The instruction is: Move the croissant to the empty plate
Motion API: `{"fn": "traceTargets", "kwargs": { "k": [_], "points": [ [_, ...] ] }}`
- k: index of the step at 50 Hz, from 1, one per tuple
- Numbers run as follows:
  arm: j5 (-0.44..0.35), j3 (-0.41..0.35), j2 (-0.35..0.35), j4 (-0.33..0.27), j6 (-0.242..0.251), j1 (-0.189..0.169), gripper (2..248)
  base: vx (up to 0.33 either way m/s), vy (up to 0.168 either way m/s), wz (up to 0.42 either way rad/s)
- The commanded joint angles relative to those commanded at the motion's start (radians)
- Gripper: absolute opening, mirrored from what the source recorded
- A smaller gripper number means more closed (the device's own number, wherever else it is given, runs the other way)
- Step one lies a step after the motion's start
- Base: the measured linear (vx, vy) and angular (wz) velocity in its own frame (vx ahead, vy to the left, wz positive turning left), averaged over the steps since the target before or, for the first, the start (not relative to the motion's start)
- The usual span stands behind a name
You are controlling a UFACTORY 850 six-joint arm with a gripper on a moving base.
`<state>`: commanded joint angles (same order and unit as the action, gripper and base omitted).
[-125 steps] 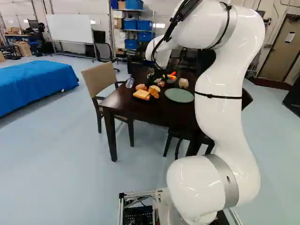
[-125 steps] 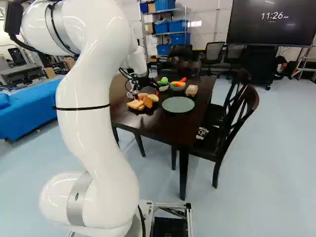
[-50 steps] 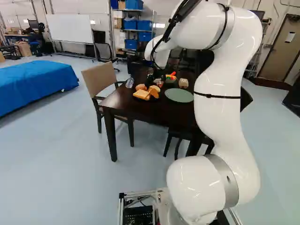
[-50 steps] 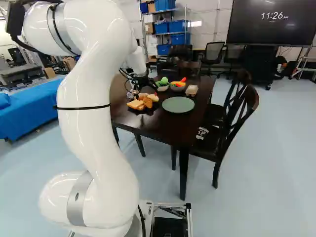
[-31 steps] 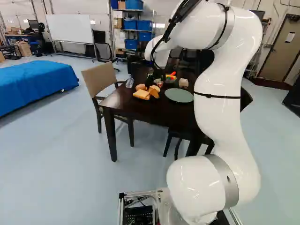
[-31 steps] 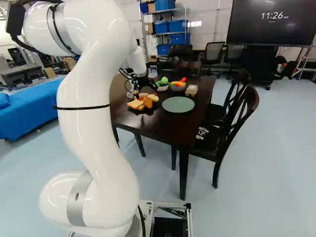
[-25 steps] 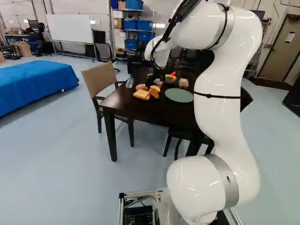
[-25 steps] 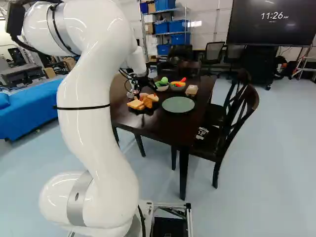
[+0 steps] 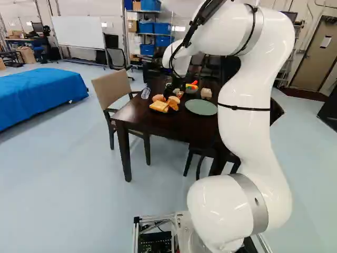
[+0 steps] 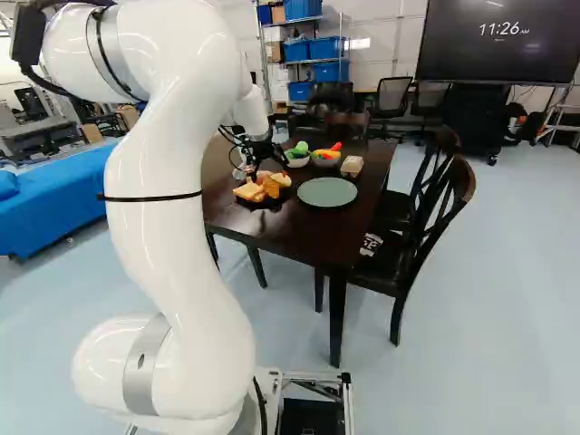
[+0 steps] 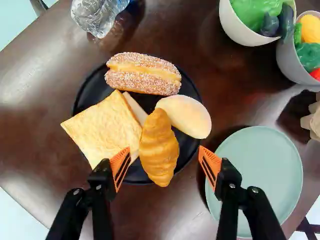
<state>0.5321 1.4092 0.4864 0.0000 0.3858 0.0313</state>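
Well, the dark table [image 9: 158,124] fills the middle of the left base view, with the white arm [image 9: 255,132] rising just this side of it. A chair [image 9: 113,88] with a tan back stands at its left there; in the right base view a wooden chair [image 10: 463,181] stands at its right.

On the table, a black plate [image 11: 82,102] of bread and a green plate [image 11: 255,175] with nothing on it sit side by side. The gripper [image 10: 266,167] is over the black plate, its two fingers spread wide and grasping nothing.

Beyond the green plate are a white bowl [image 11: 231,25] and a gray bowl [image 11: 287,65], both filled with toy vegetables, and near the black plate is a clear bottle [image 11: 97,15].

The black plate holds sliced bread [image 11: 102,130], a sugared bun [image 11: 125,80], a smooth roll [image 11: 187,115] and the croissant [image 11: 159,150], which lies against the slices and the roll, between the spread fingers but apart from both.
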Motion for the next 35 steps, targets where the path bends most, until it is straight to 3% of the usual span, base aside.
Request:
{"fn": "traceTargets", "kwargs": {
  "k": [35],
  "points": [
    [0.013, 0.000, 0.000, 0.000, 0.000, 0.000, 193, 0.000, 0.000, 0.000]
  ]
}}
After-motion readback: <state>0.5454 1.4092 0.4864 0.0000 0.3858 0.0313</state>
